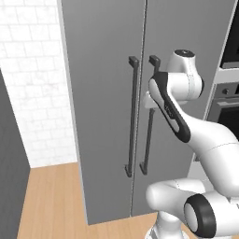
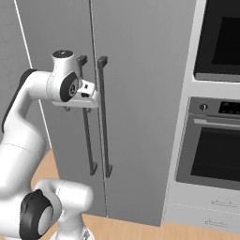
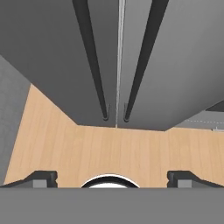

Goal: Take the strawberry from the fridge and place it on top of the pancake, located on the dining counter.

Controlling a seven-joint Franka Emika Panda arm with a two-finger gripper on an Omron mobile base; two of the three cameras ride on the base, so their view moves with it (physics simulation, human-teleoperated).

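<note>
- Standing closed across the upper middle of your left base view is the fridge [image 1: 107, 93], its two grey doors meeting at a thin seam.
- Running down either side of that seam are the two dark bar handles [image 1: 132, 116], both upright.
- Sitting at the right centre of the left base view, the white arm is hiding part of the right-hand handle.
- Hovering at the left centre of your right base view, the gripper [image 2: 89, 93] is just in front of the left handle's upper part; you cannot tell from there whether it is touching the bar.
- Showing at the bottom corners of your hand view, the two fingertips [image 3: 41, 178] are spread wide, so the gripper [image 3: 112, 179] is open and holding nothing.
- Looking along the hand, you are seeing both handles [image 3: 94, 61] converging toward the wooden floor [image 3: 109, 148] in the lower half.
- Occupying the right side of your right base view is a built-in oven [image 2: 213, 150], beside the fridge [image 2: 140, 93].
</note>
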